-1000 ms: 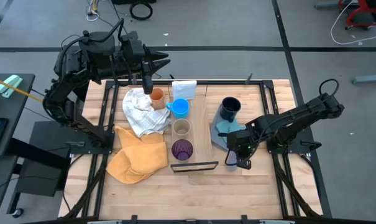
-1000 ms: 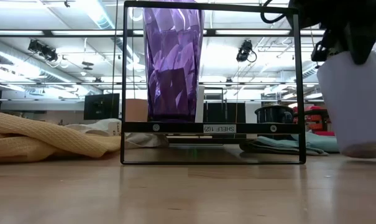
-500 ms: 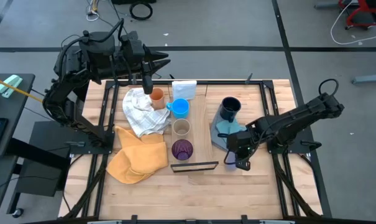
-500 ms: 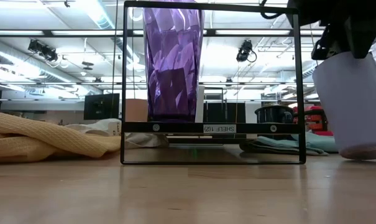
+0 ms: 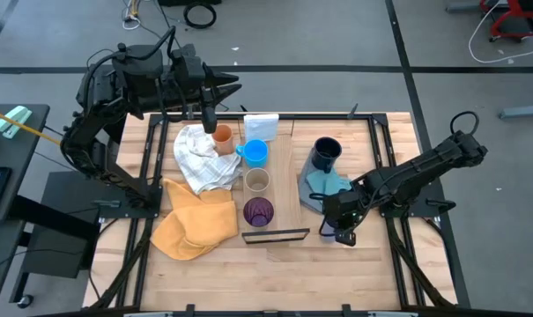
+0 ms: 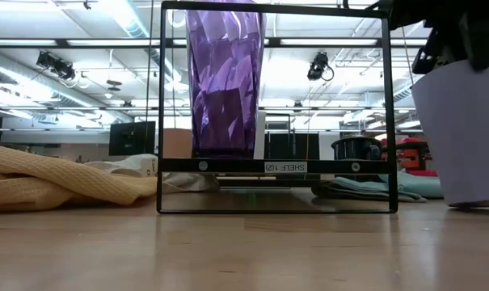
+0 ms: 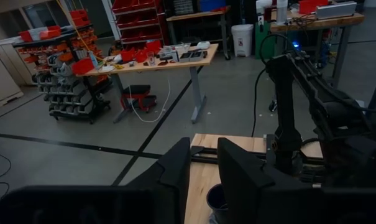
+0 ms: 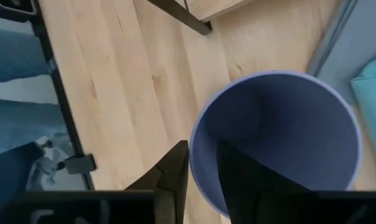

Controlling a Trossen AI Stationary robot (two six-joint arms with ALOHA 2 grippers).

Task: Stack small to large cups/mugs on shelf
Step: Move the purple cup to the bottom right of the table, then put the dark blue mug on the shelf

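Lavender plastic cup [image 8: 281, 140] stands on the bench beside the narrow wooden shelf [image 5: 286, 189]; my right gripper [image 8: 203, 168] straddles its rim (one finger inside), grip uncertain. I should open and back away, leaving it standing. My left gripper [image 5: 233, 85] waits behind the bench.

past our left gripper's [image 7: 203, 171] dark fingers [image 7: 240, 174] we see the right arm [image 7: 312, 112], the table's edge [image 7: 228, 142] and a workbench [image 7: 156, 59].

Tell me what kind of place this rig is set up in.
Probably a robotics lab or workshop: a work table strewn with parts, a rack of red storage bins on a concrete floor, and ceiling strip lights over monitors.
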